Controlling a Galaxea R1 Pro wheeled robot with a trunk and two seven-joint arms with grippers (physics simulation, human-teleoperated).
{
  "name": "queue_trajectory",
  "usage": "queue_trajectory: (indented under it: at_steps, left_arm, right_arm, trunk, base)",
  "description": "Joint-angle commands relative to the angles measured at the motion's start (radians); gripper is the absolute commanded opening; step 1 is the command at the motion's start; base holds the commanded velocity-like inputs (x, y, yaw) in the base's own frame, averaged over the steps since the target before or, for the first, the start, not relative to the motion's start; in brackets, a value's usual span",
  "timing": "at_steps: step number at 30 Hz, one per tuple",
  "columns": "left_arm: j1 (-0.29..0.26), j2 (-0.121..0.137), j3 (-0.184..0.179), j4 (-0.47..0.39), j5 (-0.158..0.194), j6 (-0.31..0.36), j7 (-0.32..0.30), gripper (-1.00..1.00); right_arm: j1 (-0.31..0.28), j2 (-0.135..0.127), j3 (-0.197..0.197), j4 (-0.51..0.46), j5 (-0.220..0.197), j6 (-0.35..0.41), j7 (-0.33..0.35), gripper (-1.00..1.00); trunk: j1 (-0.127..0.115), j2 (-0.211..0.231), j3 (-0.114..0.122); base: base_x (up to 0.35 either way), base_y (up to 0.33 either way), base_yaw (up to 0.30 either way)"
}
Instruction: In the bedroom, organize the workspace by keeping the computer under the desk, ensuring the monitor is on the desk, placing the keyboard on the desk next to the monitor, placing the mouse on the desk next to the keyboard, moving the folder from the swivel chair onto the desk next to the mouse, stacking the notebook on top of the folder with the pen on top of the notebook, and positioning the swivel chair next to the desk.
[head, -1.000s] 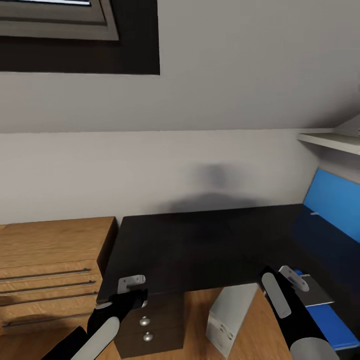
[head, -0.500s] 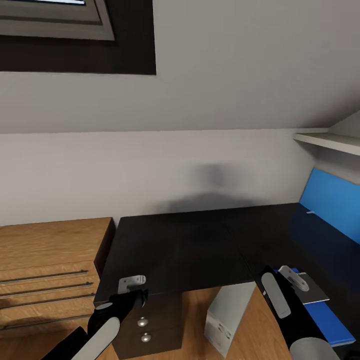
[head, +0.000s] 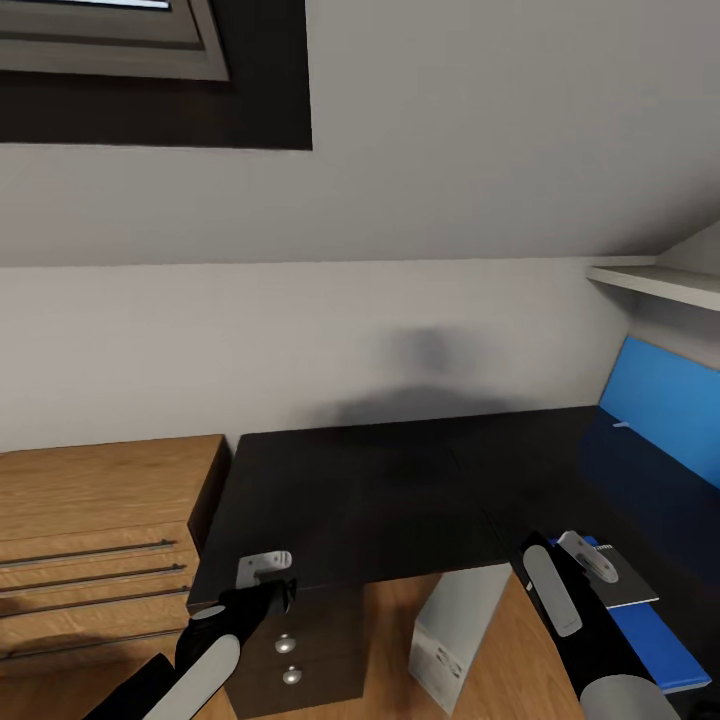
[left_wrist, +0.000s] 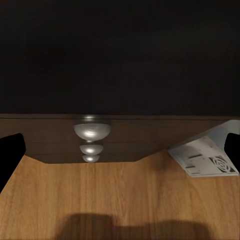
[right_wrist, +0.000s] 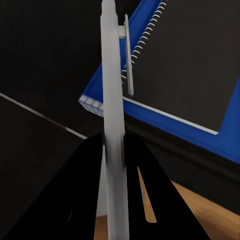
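Observation:
In the right wrist view my right gripper (right_wrist: 114, 142) is shut on the pen (right_wrist: 112, 75), a pale grey stick with a clip, held upright. Behind it the dark grey spiral notebook (right_wrist: 190, 75) lies on the blue folder (right_wrist: 165, 122). In the head view the right gripper (head: 570, 572) hovers just beside the notebook (head: 628, 588) and folder (head: 655, 640) at the black desk's (head: 380, 490) right wing. My left gripper (head: 265, 588) hangs open at the desk's front left corner. The grey-white computer (head: 455, 630) stands on the floor under the desk.
Light oak drawers (head: 100, 540) with bar handles adjoin the desk's left side. The dark drawer unit's round knobs (left_wrist: 91, 131) face the open left gripper (left_wrist: 120, 150). A blue back panel (head: 665, 400) and a white shelf (head: 655, 283) are at the right.
The whole head view shifted slightly a second ago, then held still. Both grippers keep the same pose, the pen still in the right one.

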Motion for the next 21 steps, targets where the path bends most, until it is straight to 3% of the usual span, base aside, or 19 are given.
queue_trajectory:
  at_steps: [1, 11, 17, 21]
  left_arm:
    - [-0.001, 0.001, -0.002, -0.001, 0.006, 0.001, 0.008, 1.00]
    - [-0.001, 0.001, -0.002, 0.001, 0.006, 0.001, 0.008, 1.00]
    - [-0.001, 0.001, -0.003, 0.001, 0.007, 0.001, 0.008, 1.00]
    - [-0.001, 0.001, -0.003, 0.001, 0.007, 0.001, 0.008, 1.00]
  right_arm:
    - [-0.001, 0.000, 0.000, -0.002, -0.004, 0.006, -0.003, -1.00]
    - [-0.001, -0.004, -0.002, 0.001, -0.004, 0.003, 0.001, -1.00]
    - [-0.001, -0.063, -0.004, 0.029, -0.006, 0.006, 0.032, -1.00]
    - [-0.001, -0.080, -0.005, 0.054, -0.005, 0.006, 0.068, -1.00]
  trunk:
    - [0.000, -0.002, -0.002]
    - [0.000, -0.002, -0.002]
    - [0.000, -0.002, -0.002]
    - [0.000, -0.002, -0.002]
  base:
    - [0.000, -0.027, 0.000]
    - [0.000, -0.197, 0.000]
    - [0.001, -0.023, 0.000]
    - [0.099, -0.052, 0.000]
